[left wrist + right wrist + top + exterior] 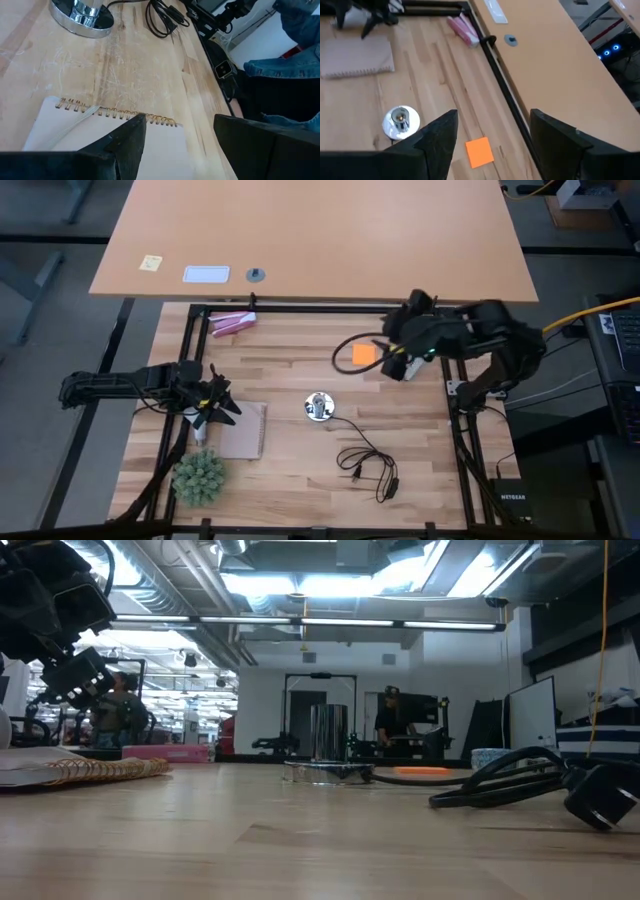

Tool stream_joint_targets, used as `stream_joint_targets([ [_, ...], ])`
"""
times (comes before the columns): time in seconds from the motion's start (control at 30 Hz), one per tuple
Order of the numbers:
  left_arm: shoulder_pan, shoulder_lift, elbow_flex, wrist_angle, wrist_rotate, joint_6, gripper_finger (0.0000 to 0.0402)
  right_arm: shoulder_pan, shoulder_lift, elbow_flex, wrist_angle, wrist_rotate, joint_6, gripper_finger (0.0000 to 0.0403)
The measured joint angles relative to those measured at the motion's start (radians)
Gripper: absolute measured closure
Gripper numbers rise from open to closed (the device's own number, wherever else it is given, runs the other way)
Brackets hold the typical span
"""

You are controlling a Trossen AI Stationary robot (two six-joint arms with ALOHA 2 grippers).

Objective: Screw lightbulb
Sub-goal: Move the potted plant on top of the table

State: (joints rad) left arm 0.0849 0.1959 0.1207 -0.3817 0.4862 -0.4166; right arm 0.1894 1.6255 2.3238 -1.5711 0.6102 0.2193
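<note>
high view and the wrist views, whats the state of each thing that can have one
left gripper: fingers open, empty, over the notebook
right gripper: fingers open, empty, near the orange sticky note
socket disc: upright, no bulb in it
black cord: loosely coiled, plug lying free
notebook: closed, flat
lightbulb: on the table beside the notebook

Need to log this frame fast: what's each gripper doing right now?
Left gripper: open, empty, over the spiral notebook.
Right gripper: open, empty, above the orange sticky note.
</note>
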Motion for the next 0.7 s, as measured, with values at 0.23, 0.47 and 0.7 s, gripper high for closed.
stream_joint_targets([
  [0.23,0.000,0.000,0.000,0.000,0.000,0.031,0.0178,0.001,-0.051,-0.026,0.000,0.000,0.020,0.0157],
  [0.47,0.000,0.000,0.000,0.000,0.000,0.106,0.0178,0.001,-0.137,-0.237,0.000,0.051,0.092,0.0157],
  [0.7,0.000,0.000,0.000,0.000,0.000,0.104,0.0178,0.001,-0.259,-0.583,0.033,0.165,0.277,0.0157],
])
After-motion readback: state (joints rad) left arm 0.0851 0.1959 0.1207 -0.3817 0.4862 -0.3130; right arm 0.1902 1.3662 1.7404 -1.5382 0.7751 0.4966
